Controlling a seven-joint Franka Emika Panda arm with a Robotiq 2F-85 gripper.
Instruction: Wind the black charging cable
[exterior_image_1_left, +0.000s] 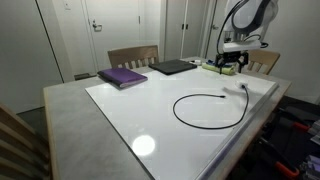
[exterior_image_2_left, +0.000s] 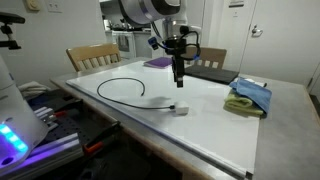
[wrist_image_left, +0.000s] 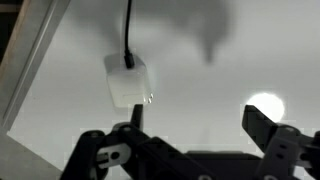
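1. The gripper (exterior_image_2_left: 178, 78) hangs point-down, close above the table. Its jaws stand fully apart and hold nothing. In the wrist view both fingers frame bare surface.
2. A white plug block (wrist_image_left: 128, 82) lies flat just ahead of the open jaws, apart from them. In my judgement the claw is posed here to take this end first, since the block offers firmer purchase than the thin cord.
3. The black charging cable (wrist_image_left: 128, 30) runs away from the block. In both exterior views it sweeps into one wide, loose loop, flat on the table and well short of a wound coil. Winding has not begun.
4. The surface is a glossy white panel (exterior_image_1_left: 120, 110) set on a grey table (exterior_image_1_left: 65, 115). It reflects ceiling lights, and the cord would likely slide on it freely.
5. A blue cloth (exterior_image_2_left: 252, 90) and a green cloth (exterior_image_2_left: 240, 104) sit together near the table edge, clear of the cable.
6. Further off lie a purple folder (exterior_image_1_left: 123, 76) and a closed black laptop (exterior_image_1_left: 172, 67).
7. Wooden chairs (exterior_image_1_left: 133, 56) stand at the far side, with pale walls and closed doors (exterior_image_1_left: 100, 30) beyond.
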